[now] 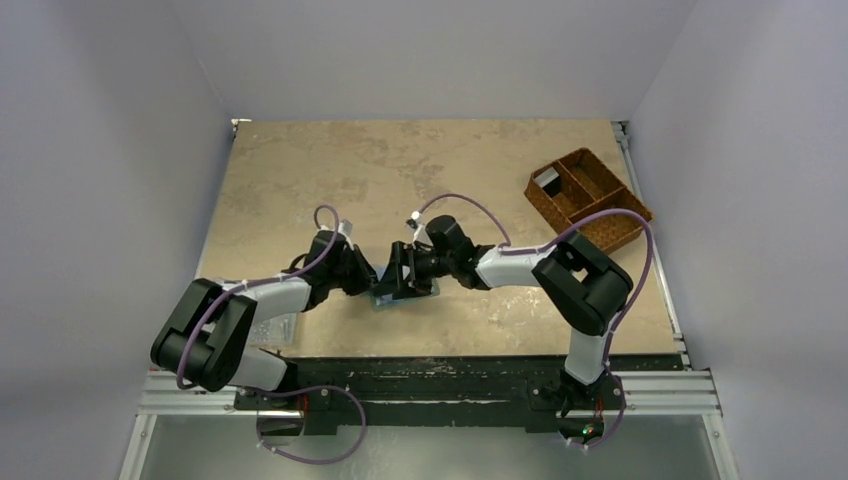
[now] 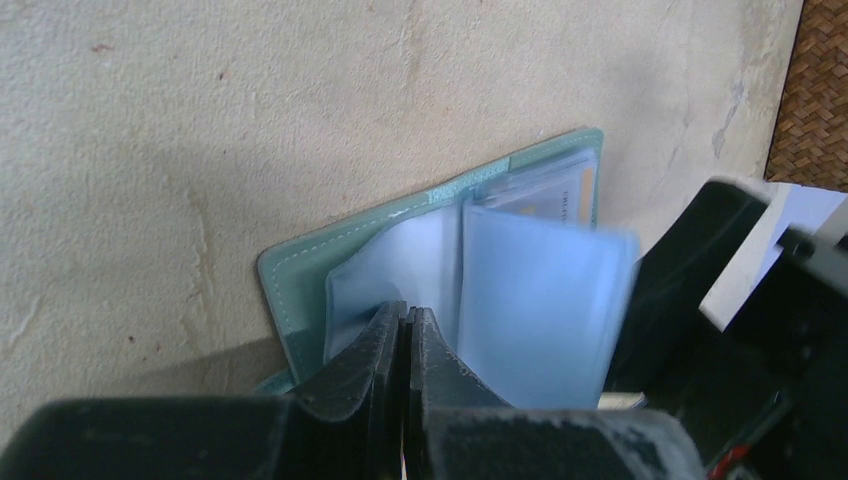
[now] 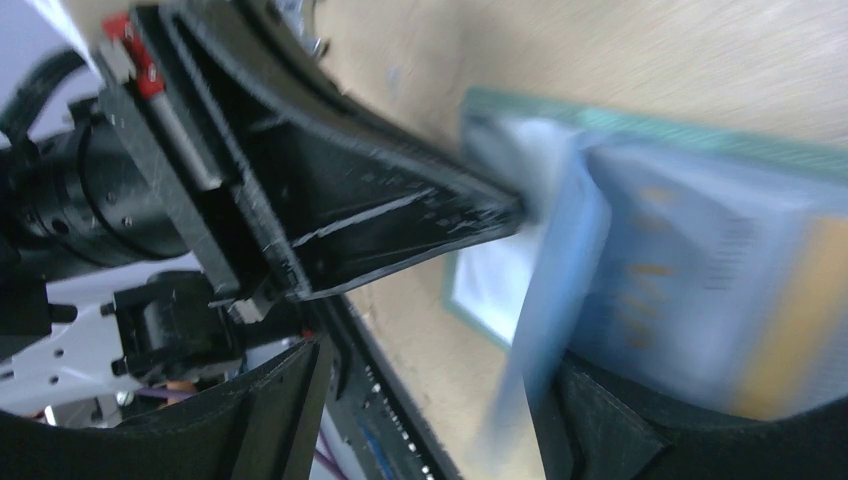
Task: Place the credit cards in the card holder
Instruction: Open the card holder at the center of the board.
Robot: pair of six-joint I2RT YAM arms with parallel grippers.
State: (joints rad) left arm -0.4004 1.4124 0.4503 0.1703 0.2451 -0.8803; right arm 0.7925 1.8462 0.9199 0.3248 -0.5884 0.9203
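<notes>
The card holder lies open on the table between the two grippers. In the left wrist view its teal cover and clear sleeves show, with a tan-orange credit card inside a sleeve. One sleeve page stands up, blurred. My left gripper is shut, its tips pinching a clear sleeve near the spine. My right gripper is wide open over the holder, the raised sleeve page against its right finger. The card shows there too. Other cards are out of view.
A brown woven divided basket stands at the back right and shows in the left wrist view. A clear plastic box sits by the left arm. The black front rail runs in front of the holder.
</notes>
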